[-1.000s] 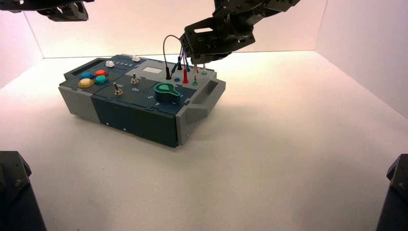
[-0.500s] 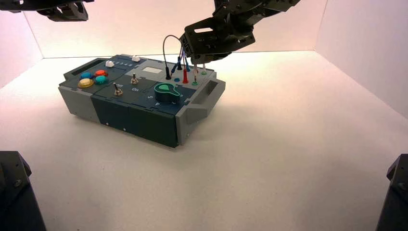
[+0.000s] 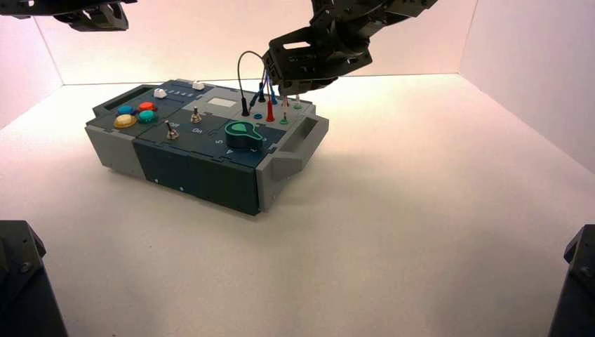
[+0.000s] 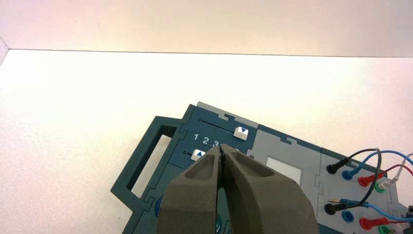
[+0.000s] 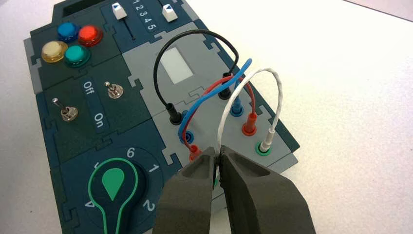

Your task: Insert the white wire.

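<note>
On the box's (image 3: 210, 172) right end, one plug of the white wire (image 5: 276, 92) already sits in a green socket (image 5: 263, 149), while the right gripper (image 5: 217, 163), jaws pressed together, pinches the free end, not yet visibly seated; the left gripper (image 4: 221, 158) waits with jaws pressed together above the sliders.

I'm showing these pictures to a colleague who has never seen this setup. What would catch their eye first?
Probably the right gripper, shut on the thin white wire over the wire sockets at the box's right end; the wire's other plug sits in a green-ringed socket. Next, the large green pointer knob near the front and the four coloured round buttons at the left end. The left gripper hangs shut above the sliders.
</note>
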Controlling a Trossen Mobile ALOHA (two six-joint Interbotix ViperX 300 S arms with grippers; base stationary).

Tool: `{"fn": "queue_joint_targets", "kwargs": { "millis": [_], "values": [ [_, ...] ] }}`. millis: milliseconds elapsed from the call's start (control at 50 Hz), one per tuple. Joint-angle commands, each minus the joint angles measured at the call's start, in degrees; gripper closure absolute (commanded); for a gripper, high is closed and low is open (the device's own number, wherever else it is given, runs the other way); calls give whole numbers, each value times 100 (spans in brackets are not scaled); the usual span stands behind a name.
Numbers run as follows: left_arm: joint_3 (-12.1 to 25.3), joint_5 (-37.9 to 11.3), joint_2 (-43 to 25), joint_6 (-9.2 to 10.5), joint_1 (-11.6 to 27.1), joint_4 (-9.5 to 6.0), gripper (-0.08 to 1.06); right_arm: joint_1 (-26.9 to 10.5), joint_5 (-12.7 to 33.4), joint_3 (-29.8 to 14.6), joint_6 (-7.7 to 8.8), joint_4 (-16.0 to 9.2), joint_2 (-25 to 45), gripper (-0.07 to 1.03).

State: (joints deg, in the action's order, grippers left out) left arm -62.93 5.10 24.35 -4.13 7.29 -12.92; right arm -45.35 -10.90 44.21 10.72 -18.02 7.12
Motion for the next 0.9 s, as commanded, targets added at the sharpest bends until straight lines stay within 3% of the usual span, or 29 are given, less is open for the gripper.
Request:
{"fn": "queue_joint_targets", "kwargs": {
  "millis": [20,540,900],
  "values": [
    [88,62,26,-9,-53,9,101,9,-26,-141,0,9,-114,98],
    [88,62,35,-9,-53,9,101,-9,457,-211,0,18,-79,98],
    [88,62,35,-9,-53,0,101,-18,457,-229,18,18,-62,98]
  ]
}}
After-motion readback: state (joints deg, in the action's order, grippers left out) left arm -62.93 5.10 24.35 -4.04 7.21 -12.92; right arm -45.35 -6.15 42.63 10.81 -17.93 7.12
